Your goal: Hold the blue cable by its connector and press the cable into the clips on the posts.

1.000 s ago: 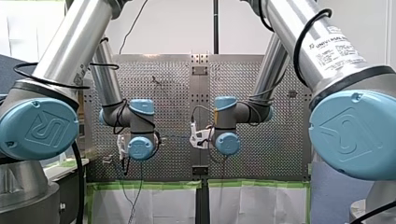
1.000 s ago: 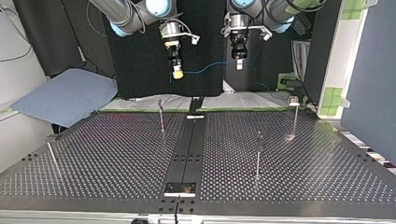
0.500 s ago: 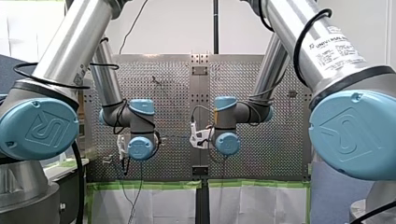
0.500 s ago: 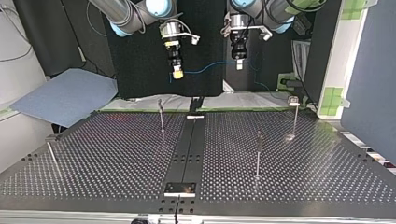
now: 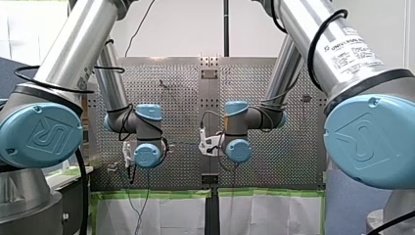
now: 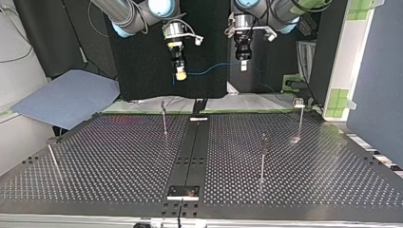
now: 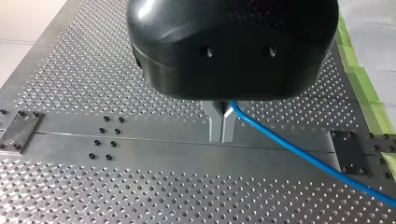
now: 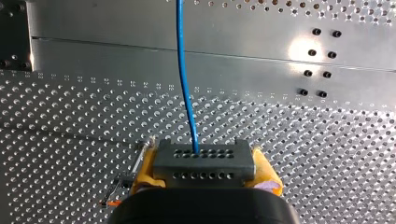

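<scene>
- Right claw (image 8: 204,163) is clamped on the connector (image 8: 204,160), a dark grey block with two rows of small holes, squeezed between yellow pads (image 8: 145,167).
- Left claw (image 7: 222,127) is pinched narrow on the blue cable (image 7: 299,154) itself. Two slim metal fingers (image 7: 215,123) are pressed together under a glossy, rounded black housing, and the cable comes out between them.
- Compared with half a second and a full second ago, nothing visibly differs. Both arms, the cable and the posts (image 6: 164,118) sit in the same spots in the front and top views.
- Cable-wise, it's thin, smooth and round. It leaves the holed face of the connector and runs straight ahead.
- Table is a shiny metal plate dotted with small holes, with a plain strip across the middle that carries a few black screws.
- Top view gives what the wrist views can't: the cable is strung with a slight sag between the two claws, up in the air past the table's far edge. It's well apart from the four thin upright posts.
- Front view hides both claws behind the blue-capped wrist joints, so only a short bit of cable shows between them. The grips themselves only show in the wrist views.
</scene>
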Controlling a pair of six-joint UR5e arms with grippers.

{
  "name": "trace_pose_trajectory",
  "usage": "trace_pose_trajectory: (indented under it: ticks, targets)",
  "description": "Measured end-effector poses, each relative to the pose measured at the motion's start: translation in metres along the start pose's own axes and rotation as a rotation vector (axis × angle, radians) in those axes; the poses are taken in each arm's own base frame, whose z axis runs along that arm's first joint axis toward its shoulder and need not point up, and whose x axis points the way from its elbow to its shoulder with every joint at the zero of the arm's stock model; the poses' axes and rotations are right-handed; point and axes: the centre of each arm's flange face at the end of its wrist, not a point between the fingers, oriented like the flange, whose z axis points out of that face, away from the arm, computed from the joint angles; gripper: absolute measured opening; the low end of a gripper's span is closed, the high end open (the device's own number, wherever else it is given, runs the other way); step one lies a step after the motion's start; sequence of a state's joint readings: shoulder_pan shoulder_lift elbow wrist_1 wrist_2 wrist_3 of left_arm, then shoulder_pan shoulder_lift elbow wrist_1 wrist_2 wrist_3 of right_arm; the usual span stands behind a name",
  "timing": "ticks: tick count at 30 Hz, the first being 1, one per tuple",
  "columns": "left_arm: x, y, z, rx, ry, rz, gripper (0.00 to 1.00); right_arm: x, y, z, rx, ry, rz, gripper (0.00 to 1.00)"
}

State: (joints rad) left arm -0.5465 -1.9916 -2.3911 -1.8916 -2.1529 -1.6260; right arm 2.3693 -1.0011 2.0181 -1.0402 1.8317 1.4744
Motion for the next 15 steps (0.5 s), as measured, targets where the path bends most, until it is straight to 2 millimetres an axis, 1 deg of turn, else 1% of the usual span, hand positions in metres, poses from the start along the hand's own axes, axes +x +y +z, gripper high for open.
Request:
trace_pose_trajectory:
  ticks: [12, 15]
  targets:
    - [0.0002, 0.0001, -0.0001, 0.0, 0.0, 0.001, 0.02, 0.0002, -0.0001, 0.0001, 0.0, 0.0, 0.0, 0.0]
    - [0.004, 0.0033, 0.0009, -0.005, 0.013, 0.017, 0.02, 0.0005, -0.0001, 0.0001, 0.0, 0.001, 0.0, 0.0]
